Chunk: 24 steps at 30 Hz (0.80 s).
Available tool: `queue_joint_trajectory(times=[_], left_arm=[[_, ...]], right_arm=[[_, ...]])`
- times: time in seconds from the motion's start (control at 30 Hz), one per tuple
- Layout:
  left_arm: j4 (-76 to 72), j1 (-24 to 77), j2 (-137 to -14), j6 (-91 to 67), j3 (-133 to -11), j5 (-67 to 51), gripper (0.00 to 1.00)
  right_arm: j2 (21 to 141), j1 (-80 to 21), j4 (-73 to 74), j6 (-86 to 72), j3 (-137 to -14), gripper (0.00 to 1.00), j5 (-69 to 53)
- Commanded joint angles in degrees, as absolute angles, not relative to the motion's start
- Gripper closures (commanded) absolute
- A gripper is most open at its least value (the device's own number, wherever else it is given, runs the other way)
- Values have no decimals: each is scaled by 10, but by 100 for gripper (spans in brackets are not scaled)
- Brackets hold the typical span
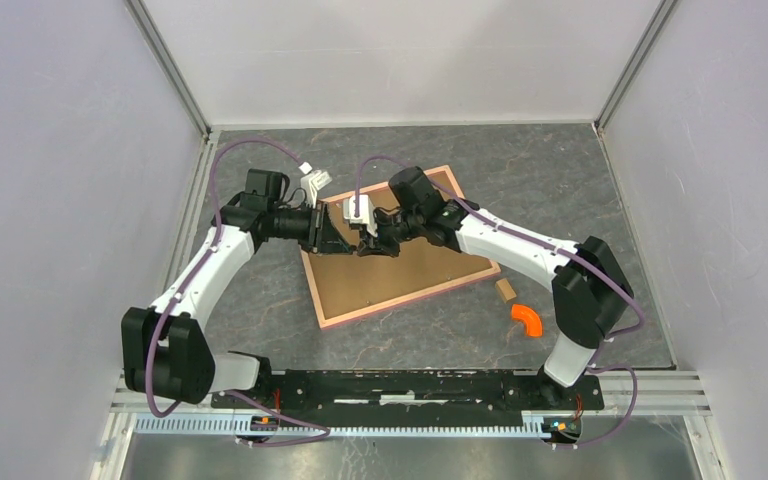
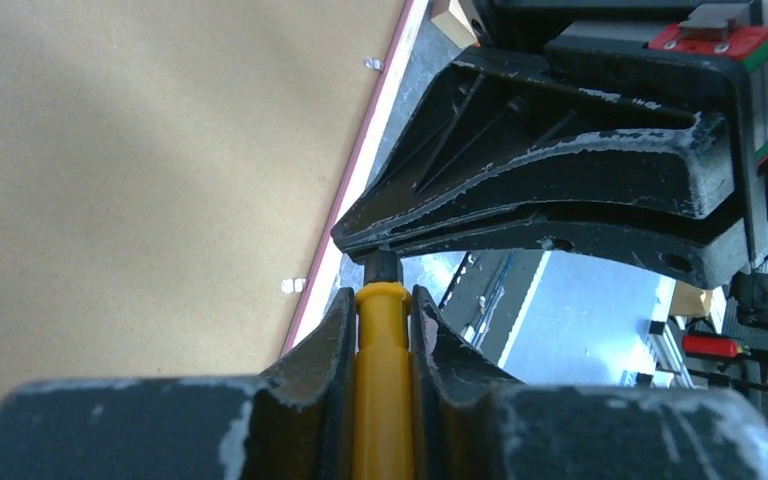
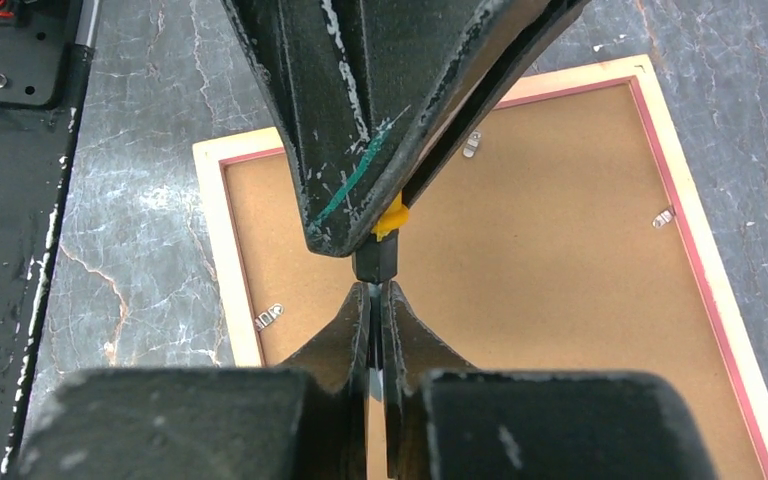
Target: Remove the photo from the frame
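Frame [image 1: 400, 282]; left claw [image 2: 382, 296] opposite right claw [image 3: 378, 290]

The right gripper [image 3: 378, 300] was seen from behind, its jaws pressed together. A yellow tool [image 3: 392, 216] with a black tip was held between the fingers of the left gripper [image 3: 382, 232] above, and the tip was touched by the right fingertips. Below them, the frame [image 3: 210, 200] was seen lying back up on the grey table [image 3: 140, 200], with small metal clips [image 3: 270, 316] at its rim.

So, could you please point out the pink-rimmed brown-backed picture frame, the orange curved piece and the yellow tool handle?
Pink-rimmed brown-backed picture frame [image 1: 410, 280]: top external view, bare backboard.
Orange curved piece [image 1: 528, 316]: top external view, its bend.
Yellow tool handle [image 2: 382, 390]: left wrist view, mid-shaft.
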State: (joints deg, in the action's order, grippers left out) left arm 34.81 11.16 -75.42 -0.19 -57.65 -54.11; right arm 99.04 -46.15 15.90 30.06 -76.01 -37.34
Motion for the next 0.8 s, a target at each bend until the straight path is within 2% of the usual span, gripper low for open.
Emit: queue_joint_trajectory(times=[0.0, 0.07, 0.1, 0.2, 0.37, 0.77], left_arm=[[294, 108, -741, -38, -580, -538, 95], [308, 108, -740, -20, -598, -485, 98], [322, 108, -746, -3, -613, -455, 98], [373, 108, -774, 67, -670, -345, 98], [414, 109, -845, 131, -741, -237, 98], [391, 150, -1011, 177, -869, -120, 98]], right_arm=[[968, -463, 136, 295, -759, 82, -369], [969, -458, 160, 307, -764, 55, -355], [967, -448, 168, 310, -762, 47, -356], [955, -415, 184, 324, -741, 35, -355], [939, -394, 222, 384, -686, 31, -297], [959, -395, 216, 410, -613, 34, -215]])
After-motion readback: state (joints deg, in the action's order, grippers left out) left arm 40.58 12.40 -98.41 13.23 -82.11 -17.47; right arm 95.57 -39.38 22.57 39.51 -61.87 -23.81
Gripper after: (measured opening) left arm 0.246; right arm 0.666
